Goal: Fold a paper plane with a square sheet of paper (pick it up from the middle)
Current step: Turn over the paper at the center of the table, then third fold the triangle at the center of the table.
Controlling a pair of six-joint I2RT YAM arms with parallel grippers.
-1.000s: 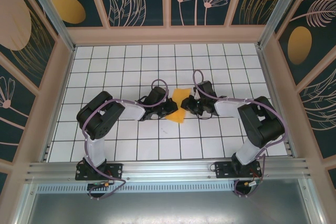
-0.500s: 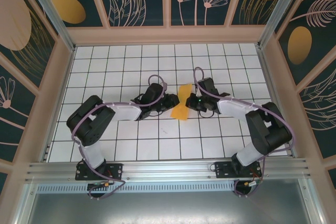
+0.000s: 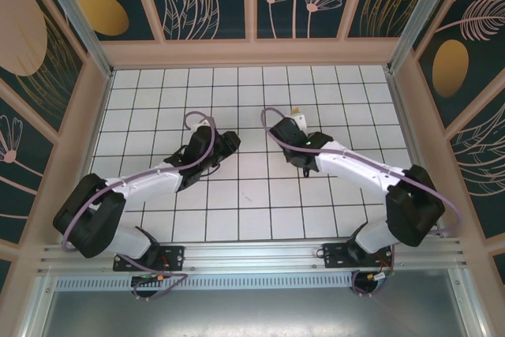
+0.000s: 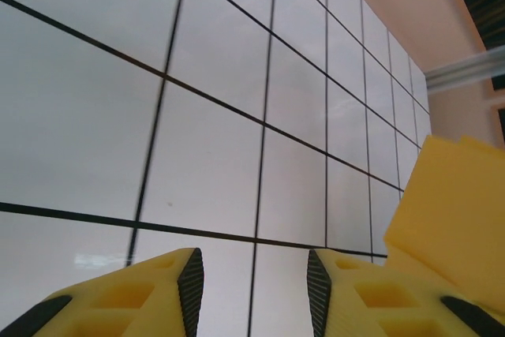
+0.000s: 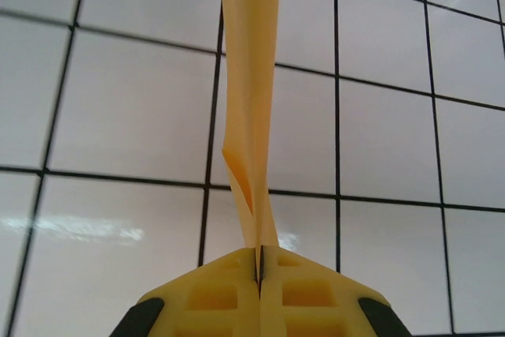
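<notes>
Between the closed yellow fingers of the right pincer (image 5: 259,262) sits a folded piece of thin orange-yellow paper (image 5: 251,76), clamped by its near end and seen edge-on; it stands out from the fingertips above the white grid-tiled table (image 5: 118,92), with a small crease part-way along; whether its far end touches the tiles I cannot tell. Well apart from it, the left pincer (image 4: 254,282) hangs well above the tiles; its black-padded fingers (image 4: 191,282) stand apart.
</notes>
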